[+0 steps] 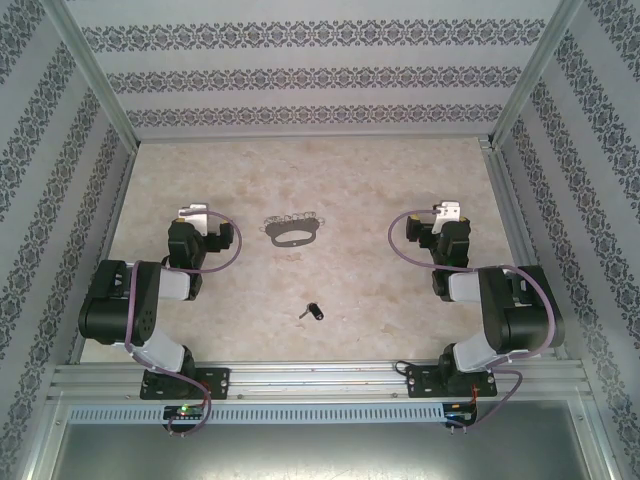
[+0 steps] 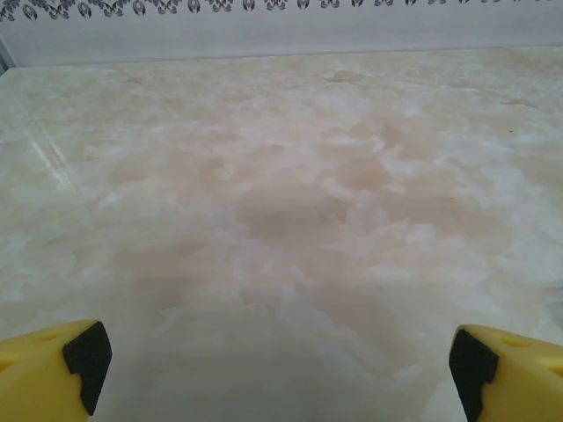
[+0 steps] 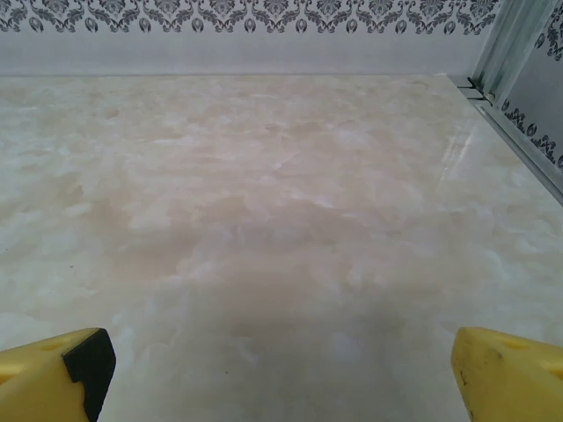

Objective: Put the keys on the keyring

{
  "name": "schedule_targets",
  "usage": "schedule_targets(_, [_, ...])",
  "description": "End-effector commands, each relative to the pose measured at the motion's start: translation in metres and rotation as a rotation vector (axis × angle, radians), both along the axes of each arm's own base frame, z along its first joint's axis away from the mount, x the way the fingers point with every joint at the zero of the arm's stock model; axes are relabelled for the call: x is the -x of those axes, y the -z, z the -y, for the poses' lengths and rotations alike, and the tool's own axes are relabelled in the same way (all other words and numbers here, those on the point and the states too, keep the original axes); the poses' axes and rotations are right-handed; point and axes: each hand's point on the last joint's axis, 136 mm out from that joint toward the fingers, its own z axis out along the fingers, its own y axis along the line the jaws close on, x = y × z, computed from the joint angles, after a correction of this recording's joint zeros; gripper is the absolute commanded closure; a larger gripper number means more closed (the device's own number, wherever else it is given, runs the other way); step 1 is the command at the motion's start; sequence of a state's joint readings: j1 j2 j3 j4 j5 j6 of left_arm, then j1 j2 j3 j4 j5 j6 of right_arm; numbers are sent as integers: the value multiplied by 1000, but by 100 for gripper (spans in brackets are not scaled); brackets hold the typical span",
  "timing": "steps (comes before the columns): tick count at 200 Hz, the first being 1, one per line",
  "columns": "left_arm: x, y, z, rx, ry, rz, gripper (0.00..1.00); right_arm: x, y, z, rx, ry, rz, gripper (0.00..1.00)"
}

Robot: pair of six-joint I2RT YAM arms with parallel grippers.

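The keyring (image 1: 292,230), a silver-grey oval loop with a chain-like strip along its far side, lies flat on the table's middle. A tiny dark key (image 1: 313,311) with a black head lies nearer the front edge, apart from the loop. My left gripper (image 1: 193,213) rests to the left of the keyring, well clear of it. Its yellow fingertips (image 2: 53,374) stand wide apart over bare table, so it is open. My right gripper (image 1: 449,211) sits to the right of the keyring, also open, with its fingertips (image 3: 53,374) spread and nothing between them.
The marble-patterned table (image 1: 340,180) is walled by patterned panels at the back and both sides. A metal post and rail (image 3: 506,53) run along the right edge. An aluminium rail (image 1: 320,380) carries both arm bases at the front.
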State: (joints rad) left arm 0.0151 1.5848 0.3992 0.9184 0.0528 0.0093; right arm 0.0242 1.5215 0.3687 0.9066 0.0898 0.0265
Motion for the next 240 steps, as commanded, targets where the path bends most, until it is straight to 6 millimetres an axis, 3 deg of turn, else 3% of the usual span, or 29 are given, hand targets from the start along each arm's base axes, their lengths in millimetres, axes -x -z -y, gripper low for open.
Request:
schedule_targets(1, [1, 3, -1, 25, 1, -14, 0, -3, -8, 0, -7, 12, 27, 2])
schedule_targets(214, [1, 3, -1, 27, 3, -21, 0, -4, -8, 1, -20, 4, 26, 2])
schedule_targets(240, [0, 3, -1, 25, 2, -19, 0, -5, -7, -7, -45, -61, 20, 2])
